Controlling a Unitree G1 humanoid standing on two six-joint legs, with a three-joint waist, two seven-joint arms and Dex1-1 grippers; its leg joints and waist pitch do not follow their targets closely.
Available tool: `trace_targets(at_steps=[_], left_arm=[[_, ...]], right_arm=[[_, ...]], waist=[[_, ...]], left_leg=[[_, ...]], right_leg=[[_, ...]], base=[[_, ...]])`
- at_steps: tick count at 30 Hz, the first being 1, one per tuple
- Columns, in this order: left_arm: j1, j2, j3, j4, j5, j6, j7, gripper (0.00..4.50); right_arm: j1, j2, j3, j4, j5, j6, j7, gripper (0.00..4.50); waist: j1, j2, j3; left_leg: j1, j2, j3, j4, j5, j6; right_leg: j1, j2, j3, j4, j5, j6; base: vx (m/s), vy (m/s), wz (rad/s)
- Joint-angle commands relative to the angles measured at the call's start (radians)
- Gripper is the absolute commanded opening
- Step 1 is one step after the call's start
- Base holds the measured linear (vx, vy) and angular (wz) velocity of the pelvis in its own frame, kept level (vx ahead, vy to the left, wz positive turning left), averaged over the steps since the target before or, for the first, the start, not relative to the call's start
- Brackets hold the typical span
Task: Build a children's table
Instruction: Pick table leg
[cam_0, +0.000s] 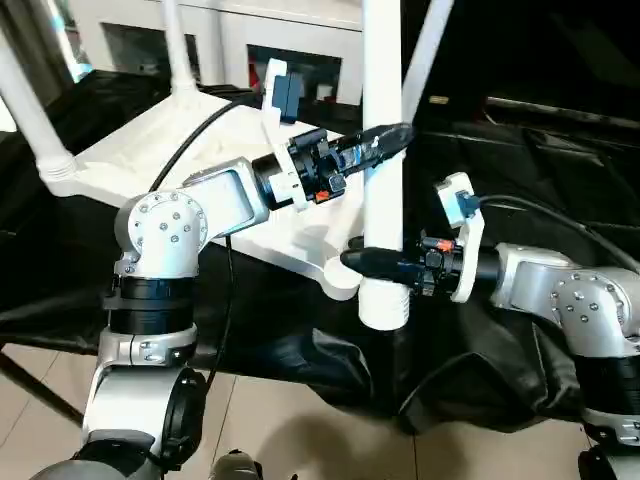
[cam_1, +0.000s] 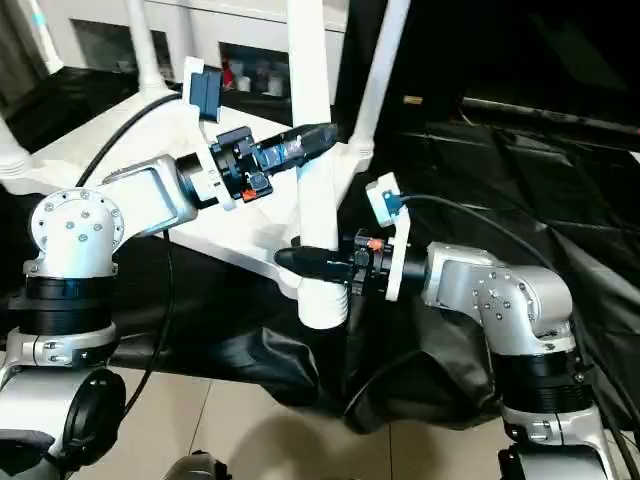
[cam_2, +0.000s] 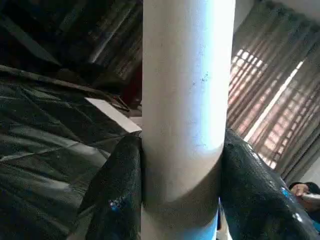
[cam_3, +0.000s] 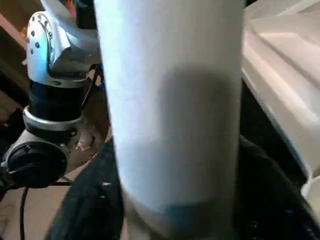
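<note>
We hold the loose leg (cam_0: 381, 150) upright, its long axis vertical and its threaded lower end (cam_0: 384, 303) hanging free, not yet seated. The near corner socket (cam_0: 343, 276) of the table top (cam_0: 150, 150) lies just beside that end, on the left arm's side and about level with it, so we judge the coming move to be a short sideways shift, then a descent along the leg's axis. Our right gripper (cam_0: 362, 261) clasps the leg just above the threaded end and is the one nearer the socket. Our left gripper (cam_0: 388, 136) clasps the leg higher up. Other legs already stand in sockets farther from the held leg.
</note>
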Motion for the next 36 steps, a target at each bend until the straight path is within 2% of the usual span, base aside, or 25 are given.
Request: trace_targets(at_steps=[1,3,10,11,13,16,17,18,19,20,21,22,24,26,27,28,32,34,35,36], left_arm=[[-0.020,-0.001,-0.001,-0.012,-0.014,0.003,-0.024,1.82],[-0.022,0.001,0.002,-0.010,-0.016,0.005,-0.026,1.82],[-0.017,0.000,0.007,-0.010,-0.022,0.001,-0.028,1.82],[-0.015,-0.001,0.007,-0.012,-0.023,0.001,-0.027,1.82],[-0.008,-0.004,0.005,-0.018,-0.024,0.000,-0.026,1.82],[-0.002,-0.010,-0.010,-0.018,0.017,-0.032,0.003,1.82],[-0.002,-0.011,-0.012,-0.017,0.024,-0.037,0.009,2.17],[-0.003,-0.019,-0.011,-0.011,0.032,-0.039,0.032,2.17],[-0.002,-0.025,-0.009,-0.011,0.031,-0.036,0.041,2.52],[0.014,-0.045,-0.018,-0.047,0.038,-0.036,0.078,2.52],[0.014,-0.045,-0.018,-0.047,0.038,-0.036,0.078,2.55],[0.028,-0.055,-0.038,-0.073,0.075,-0.055,0.117,2.74],[0.042,-0.065,-0.065,-0.091,0.134,-0.087,0.171,2.95],[0.051,-0.072,-0.075,-0.097,0.166,-0.100,0.208,2.99],[0.069,-0.096,-0.082,-0.109,0.197,-0.117,0.260,2.99],[0.076,-0.106,-0.083,-0.114,0.206,-0.122,0.280,2.99],[0.104,-0.162,-0.081,-0.135,0.232,-0.152,0.360,2.99],[0.110,-0.198,-0.062,-0.136,0.243,-0.168,0.420,2.65],[0.111,-0.219,-0.051,-0.132,0.262,-0.192,0.461,2.65],[0.111,-0.226,-0.047,-0.130,0.271,-0.202,0.477,2.62]], right_arm=[[-0.008,-0.010,0.006,0.026,-0.021,0.015,-0.020,2.28],[-0.010,-0.008,0.007,0.028,-0.024,0.015,-0.022,2.18],[-0.004,0.005,0.004,0.020,-0.021,0.010,-0.033,2.02],[-0.004,0.005,0.004,0.020,-0.020,0.010,-0.033,2.01],[-0.003,0.007,0.006,0.017,-0.021,0.009,-0.033,2.01],[-0.003,0.008,0.008,0.012,-0.036,-0.004,-0.043,2.01],[-0.003,0.008,0.008,0.011,-0.038,-0.006,-0.045,2.00],[-0.002,0.005,0.018,0.000,-0.066,-0.026,-0.062,2.00],[-0.001,0.004,0.025,-0.009,-0.086,-0.041,-0.077,1.99],[0.001,0.033,0.022,-0.026,-0.118,-0.069,-0.141,1.99],[0.001,0.033,0.022,-0.026,-0.118,-0.069,-0.141,1.98],[0.001,0.059,0.020,-0.036,-0.133,-0.083,-0.184,1.97],[0.003,0.081,0.025,-0.045,-0.153,-0.098,-0.220,1.97],[0.005,0.094,0.036,-0.053,-0.171,-0.111,-0.242,1.97],[0.012,0.115,0.076,-0.068,-0.230,-0.150,-0.293,1.96],[0.015,0.123,0.094,-0.075,-0.257,-0.168,-0.313,1.96],[0.024,0.184,0.118,-0.079,-0.333,-0.211,-0.425,1.96],[0.027,0.201,0.134,-0.081,-0.370,-0.230,-0.466,1.96],[0.028,0.211,0.145,-0.083,-0.390,-0.243,-0.489,1.96],[0.029,0.215,0.149,-0.084,-0.398,-0.248,-0.498,1.96]], waist=[[0.004,0.006,-0.076],[0.005,0.009,-0.075],[0.006,0.006,-0.076],[0.006,0.002,-0.075],[0.005,0.005,-0.075],[0.004,0.005,-0.076],[0.005,0.005,-0.076],[0.005,0.001,-0.076],[0.005,0.001,-0.076],[0.004,-0.008,-0.075],[0.005,-0.005,-0.076],[0.003,-0.004,-0.077],[0.001,-0.007,-0.077],[0.002,-0.004,-0.077],[0.003,-0.001,-0.077],[0.001,-0.002,-0.077],[-0.003,-0.001,-0.080],[-0.003,-0.001,-0.078],[-0.005,0.001,-0.077],[-0.005,-0.001,-0.077]], left_leg=[[0.026,0.021,-0.007,-0.081,-0.204,-0.076],[0.027,0.021,-0.007,-0.081,-0.216,-0.078],[0.025,0.021,-0.008,-0.083,-0.214,-0.082],[0.025,0.020,-0.007,-0.082,-0.212,-0.080],[0.026,0.022,-0.007,-0.082,-0.213,-0.080],[0.025,0.022,-0.007,-0.083,-0.212,-0.082],[0.026,0.022,-0.007,-0.082,-0.214,-0.082],[0.024,0.023,-0.007,-0.083,-0.211,-0.083],[0.024,0.023,-0.007,-0.083,-0.209,-0.085],[0.022,0.023,-0.007,-0.085,-0.203,-0.087],[0.022,0.023,-0.008,-0.083,-0.194,-0.091],[0.021,0.022,-0.007,-0.083,-0.191,-0.087],[0.022,0.022,-0.007,-0.085,-0.202,-0.086],[0.022,0.022,-0.008,-0.086,-0.203,-0.086],[0.023,0.023,-0.008,-0.086,-0.203,-0.090],[0.021,0.024,-0.009,-0.087,-0.202,-0.098],[0.021,0.022,-0.009,-0.086,-0.201,-0.098],[0.023,0.020,-0.008,-0.087,-0.213,-0.097],[0.023,0.023,-0.009,-0.088,-0.225,-0.102],[0.024,0.021,-0.009,-0.087,-0.232,-0.100]], right_leg=[[0.054,-0.066,0.039,-0.069,-0.255,-0.125],[0.052,-0.065,0.039,-0.070,-0.266,-0.122],[0.054,-0.067,0.039,-0.070,-0.270,-0.115],[0.054,-0.067,0.039,-0.071,-0.276,-0.113],[0.052,-0.067,0.039,-0.072,-0.281,-0.112],[0.053,-0.067,0.039,-0.073,-0.279,-0.108],[0.053,-0.067,0.039,-0.073,-0.280,-0.108],[0.053,-0.067,0.040,-0.072,-0.275,-0.106],[0.054,-0.068,0.040,-0.071,-0.279,-0.105],[0.054,-0.068,0.039,-0.073,-0.286,-0.099],[0.053,-0.070,0.040,-0.069,-0.281,-0.099],[0.053,-0.070,0.040,-0.070,-0.278,-0.100],[0.053,-0.068,0.039,-0.074,-0.290,-0.089],[0.053,-0.069,0.040,-0.075,-0.307,-0.072],[0.051,-0.068,0.040,-0.077,-0.309,-0.063],[0.051,-0.068,0.039,-0.076,-0.301,-0.058],[0.050,-0.065,0.039,-0.074,-0.268,-0.059],[0.049,-0.062,0.039,-0.075,-0.269,-0.053],[0.048,-0.061,0.040,-0.078,-0.271,-0.050],[0.049,-0.061,0.039,-0.080,-0.278,-0.044]], base=[[0.000,0.000,0.00],[0.000,0.000,0.00],[0.000,0.000,0.00],[0.000,0.000,0.00],[0.000,0.000,0.00],[0.000,0.000,0.00],[0.000,0.000,0.00],[0.000,0.000,0.00],[0.000,0.000,0.00],[0.000,0.000,0.00],[0.000,0.000,0.00],[0.000,0.000,0.00],[0.000,0.000,0.00],[0.000,0.000,0.00],[0.000,0.000,0.00],[0.000,0.000,0.00],[0.000,0.000,0.00],[0.000,0.000,0.00],[0.000,0.000,0.00],[0.000,0.000,0.00]])
